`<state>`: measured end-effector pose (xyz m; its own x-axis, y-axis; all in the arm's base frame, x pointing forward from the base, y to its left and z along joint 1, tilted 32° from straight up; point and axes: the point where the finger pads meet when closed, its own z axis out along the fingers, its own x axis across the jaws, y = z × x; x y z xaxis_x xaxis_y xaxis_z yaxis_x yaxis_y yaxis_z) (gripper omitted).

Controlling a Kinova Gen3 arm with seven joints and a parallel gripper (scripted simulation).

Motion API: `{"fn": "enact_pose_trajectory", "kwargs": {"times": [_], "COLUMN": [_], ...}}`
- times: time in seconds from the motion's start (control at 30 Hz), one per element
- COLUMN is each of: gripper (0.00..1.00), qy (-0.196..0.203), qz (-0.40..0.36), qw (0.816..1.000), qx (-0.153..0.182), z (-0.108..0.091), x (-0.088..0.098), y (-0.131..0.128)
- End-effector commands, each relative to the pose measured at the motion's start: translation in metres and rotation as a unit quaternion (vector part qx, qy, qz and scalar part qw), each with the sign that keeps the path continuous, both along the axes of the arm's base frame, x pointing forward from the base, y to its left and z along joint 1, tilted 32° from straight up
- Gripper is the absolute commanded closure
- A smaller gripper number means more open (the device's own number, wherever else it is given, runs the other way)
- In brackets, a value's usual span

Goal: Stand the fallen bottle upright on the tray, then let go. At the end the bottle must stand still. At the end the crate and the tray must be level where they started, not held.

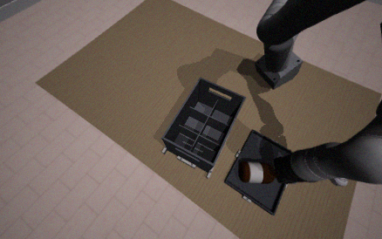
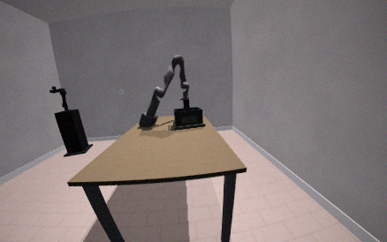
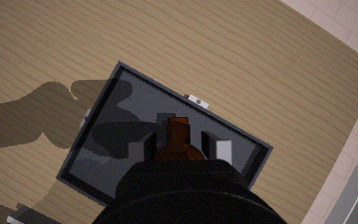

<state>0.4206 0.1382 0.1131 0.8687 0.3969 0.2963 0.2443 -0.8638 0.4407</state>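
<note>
From the top view I see the brown bottle lying on its side on the dark tray, its white label band bearing no writing I can read, and its base pointing toward nine o'clock in the picture. My gripper comes in from three o'clock, holding the bottle; my fingers are hidden under my wrist here. The dark divided crate stands just beside the tray at about ten o'clock from it, both on the tan table top, with my arm's base well apart at twelve o'clock. From the exterior view the table carries the crate at its far end, my arm arching above it and dropping down behind it; the bottle and tray are too small or hidden to make out. A black pedestal stands on the floor at nine o'clock from the table. From the wrist view my fingers hold the bottle's body between them, its neck pointing to twelve o'clock. The tray lies beneath, and a small white tag on its far rim at one o'clock shows a mark too small to read.
</note>
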Motion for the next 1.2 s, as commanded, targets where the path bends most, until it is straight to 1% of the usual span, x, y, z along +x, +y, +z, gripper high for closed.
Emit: {"fn": "enact_pose_trajectory", "kwargs": {"times": [0.0,0.8,1.17], "gripper": [0.0,0.0,0.0], "qy": [0.0,0.0,0.0], "qz": [0.0,0.0,0.0], "qw": [1.0,1.0,1.0], "qx": [0.0,0.0,0.0], "z": [0.0003,0.0001,-0.0042], "x": [0.0001,0.0002,0.0024], "y": [0.0005,0.0004,-0.0011]}}
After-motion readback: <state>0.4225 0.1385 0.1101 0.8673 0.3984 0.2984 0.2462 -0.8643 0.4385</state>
